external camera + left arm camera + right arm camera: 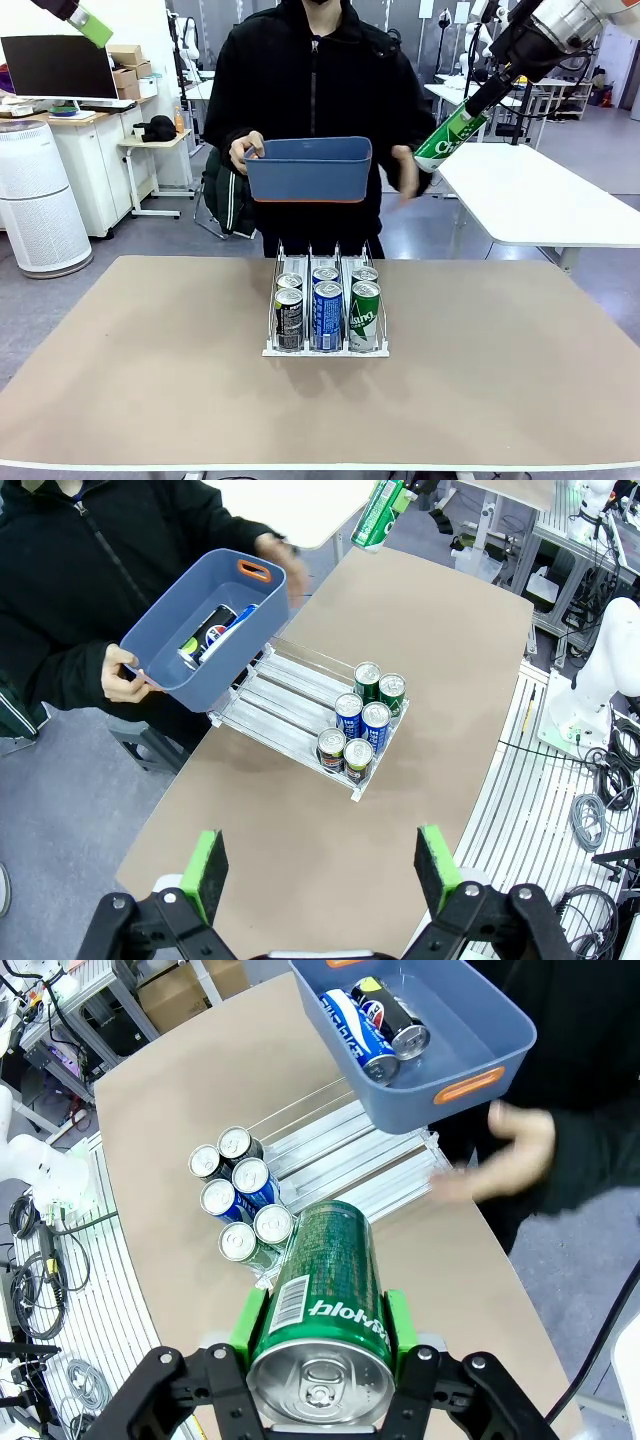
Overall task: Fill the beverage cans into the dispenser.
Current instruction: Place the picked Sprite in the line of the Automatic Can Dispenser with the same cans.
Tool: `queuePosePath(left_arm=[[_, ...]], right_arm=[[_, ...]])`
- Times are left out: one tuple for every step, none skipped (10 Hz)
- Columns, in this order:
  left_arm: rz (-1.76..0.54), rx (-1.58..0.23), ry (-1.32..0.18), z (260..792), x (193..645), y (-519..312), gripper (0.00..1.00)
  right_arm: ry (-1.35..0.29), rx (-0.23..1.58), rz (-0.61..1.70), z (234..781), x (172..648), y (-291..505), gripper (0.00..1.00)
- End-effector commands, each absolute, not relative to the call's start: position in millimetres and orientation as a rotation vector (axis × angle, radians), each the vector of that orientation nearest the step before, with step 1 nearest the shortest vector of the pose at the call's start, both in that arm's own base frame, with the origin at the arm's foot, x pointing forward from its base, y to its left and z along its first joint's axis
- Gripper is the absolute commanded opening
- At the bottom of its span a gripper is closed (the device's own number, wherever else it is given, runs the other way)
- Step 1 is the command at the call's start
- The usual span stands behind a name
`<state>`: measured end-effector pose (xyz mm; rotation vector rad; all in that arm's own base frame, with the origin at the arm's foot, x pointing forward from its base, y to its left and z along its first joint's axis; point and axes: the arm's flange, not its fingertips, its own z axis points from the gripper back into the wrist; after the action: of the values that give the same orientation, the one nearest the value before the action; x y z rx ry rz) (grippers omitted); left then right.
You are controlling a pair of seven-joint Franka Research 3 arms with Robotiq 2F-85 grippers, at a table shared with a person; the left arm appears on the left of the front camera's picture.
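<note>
Six cans point(327, 312) fill the dispenser's point(285, 705) near end at the table's point(500, 380) middle, so the green can point(325, 1290) pinched aslant in the right pincer point(468, 118), high at far right, could snag a divider or topple them; the left pincer point(322, 870) hangs spread.

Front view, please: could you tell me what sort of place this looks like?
Probably a robotics lab or open workroom: more white tables behind the person, a monitor and cardboard boxes on a side desk, and loose cable bundles.
</note>
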<state>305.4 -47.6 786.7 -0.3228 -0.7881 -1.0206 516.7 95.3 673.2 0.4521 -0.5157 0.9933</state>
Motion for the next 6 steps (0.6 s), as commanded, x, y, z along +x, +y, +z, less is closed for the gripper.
queuePosePath(left_arm=[[-1.018, -0.316, -0.788, 785, 306, -47, 1.00], [-1.018, -0.316, -0.788, 785, 306, -47, 1.00], [-1.018, -0.316, -0.788, 785, 306, -47, 1.00], [-1.018, -0.316, -0.788, 785, 306, -47, 1.00], [-1.018, -0.316, -0.788, 785, 306, -47, 1.00], [-1.018, -0.316, -0.788, 785, 306, -47, 1.00]], right_arm=[[-0.520, 0.452, 0.994, 675, 516, 95, 0.00], [-0.520, 0.452, 0.994, 675, 516, 95, 0.00], [-0.520, 0.452, 0.994, 675, 516, 95, 0.00], [-0.520, 0.452, 0.994, 675, 516, 95, 0.00], [-0.516, 0.452, 0.993, 673, 517, 95, 0.58], [-0.495, 0.429, 1.014, 673, 502, 96, 0.58]])
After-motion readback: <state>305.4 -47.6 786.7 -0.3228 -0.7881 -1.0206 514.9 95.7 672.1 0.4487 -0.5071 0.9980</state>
